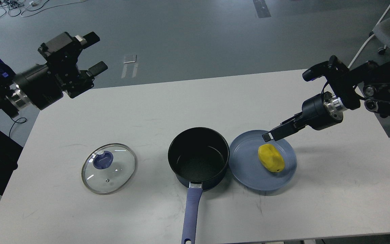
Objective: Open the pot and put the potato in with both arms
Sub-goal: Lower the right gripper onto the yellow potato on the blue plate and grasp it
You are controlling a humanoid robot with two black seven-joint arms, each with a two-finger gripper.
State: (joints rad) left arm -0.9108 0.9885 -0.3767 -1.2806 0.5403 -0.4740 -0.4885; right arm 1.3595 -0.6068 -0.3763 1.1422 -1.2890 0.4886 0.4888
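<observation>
pot (pixel 199 158): 1 | potato (pixel 271 162): 1 | plate (pixel 249 169): 1 | glass lid (pixel 109 168): 1 | table (pixel 147 108): 1 | arms: 2 | left pincer (pixel 93 54): 1 | right pincer (pixel 270 135): 1 | chair (pixel 389 28): 1, partly in view

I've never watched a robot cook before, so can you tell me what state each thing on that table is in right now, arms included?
Pot: uncovered, empty, upright on the table.
Lid: off, flat on the table left of the pot, knob up.
Potato: lying on the plate, not held.
Plate: on the table, right of the pot.
Left gripper: open, empty, raised away from the lid.
Right gripper: just above the potato, seen edge-on, opening unclear.
</observation>
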